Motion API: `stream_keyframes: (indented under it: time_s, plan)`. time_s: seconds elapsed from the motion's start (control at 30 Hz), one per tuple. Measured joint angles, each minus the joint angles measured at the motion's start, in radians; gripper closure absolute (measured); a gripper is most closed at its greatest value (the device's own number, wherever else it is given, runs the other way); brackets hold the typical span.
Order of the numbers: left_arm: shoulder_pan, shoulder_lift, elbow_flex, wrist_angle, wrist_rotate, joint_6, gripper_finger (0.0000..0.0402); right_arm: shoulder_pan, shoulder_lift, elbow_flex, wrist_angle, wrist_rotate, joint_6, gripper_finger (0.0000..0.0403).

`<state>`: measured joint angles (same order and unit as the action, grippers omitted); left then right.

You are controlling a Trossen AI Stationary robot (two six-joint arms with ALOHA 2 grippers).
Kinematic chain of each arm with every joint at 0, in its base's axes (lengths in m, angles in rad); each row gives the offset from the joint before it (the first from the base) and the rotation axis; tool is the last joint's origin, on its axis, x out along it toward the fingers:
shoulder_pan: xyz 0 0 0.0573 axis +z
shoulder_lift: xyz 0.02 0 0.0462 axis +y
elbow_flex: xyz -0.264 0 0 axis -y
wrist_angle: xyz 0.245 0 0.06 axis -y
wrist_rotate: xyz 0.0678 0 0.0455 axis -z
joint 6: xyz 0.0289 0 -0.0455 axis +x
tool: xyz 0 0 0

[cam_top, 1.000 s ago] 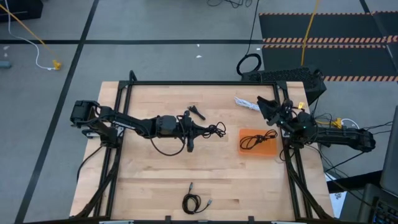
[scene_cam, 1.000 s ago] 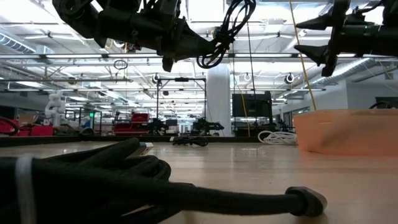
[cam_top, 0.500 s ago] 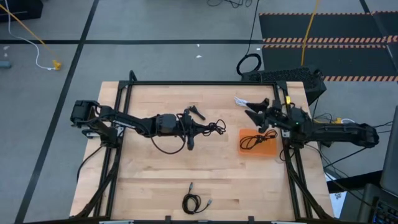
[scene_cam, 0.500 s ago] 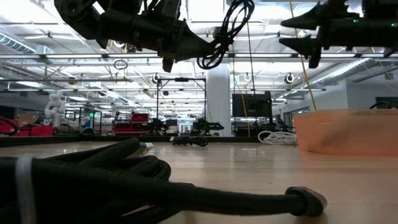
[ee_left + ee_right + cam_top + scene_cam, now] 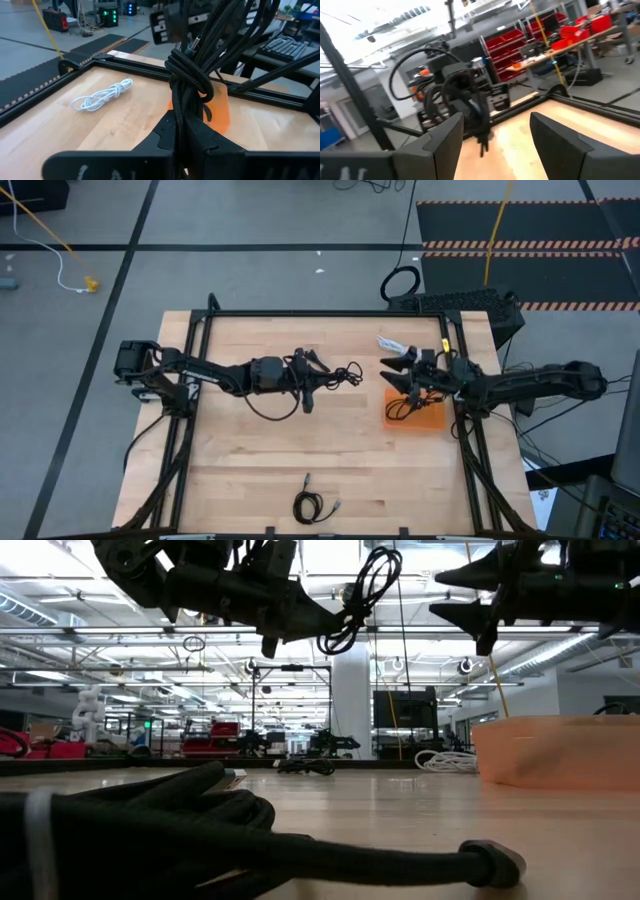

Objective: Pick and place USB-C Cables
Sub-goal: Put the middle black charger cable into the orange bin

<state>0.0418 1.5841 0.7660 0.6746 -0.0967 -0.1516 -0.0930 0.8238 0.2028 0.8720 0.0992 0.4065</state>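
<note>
Right gripper (image 5: 398,374), fingers spread, swinging over tray (image 5: 437,419) toward left gripper (image 5: 322,379), which is pinching black cable (image 5: 345,375); handover looking likely.

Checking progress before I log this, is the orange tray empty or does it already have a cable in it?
Not empty. The high view shows one black cable coiled inside the orange tray.

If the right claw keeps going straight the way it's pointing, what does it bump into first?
Probably the black cable bundle held up by the left claw. The open right claw points across the table toward it, and its own camera shows that bundle straight ahead. Heights look similar, but depth is hard to judge.
</note>
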Motion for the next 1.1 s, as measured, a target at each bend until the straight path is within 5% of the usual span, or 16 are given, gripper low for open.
stream_keyframes:
  time_s: [0.33,0.77,1.1]
  plan:
    - [0.0,0.0,0.0,0.04,0.025,0.009,0.0391,0.101,0.176,0.009,0.261,0.0,-0.066,0.0175]
    - [-0.006,0.0,0.0,0.049,0.025,-0.005,0.0384,0.194,0.315,0.206,0.155,-0.016,-0.313,0.0104]
    - [-0.01,0.0,0.0,0.078,0.025,-0.003,0.0392,0.193,0.319,0.206,0.088,0.171,-0.323,0.0104]
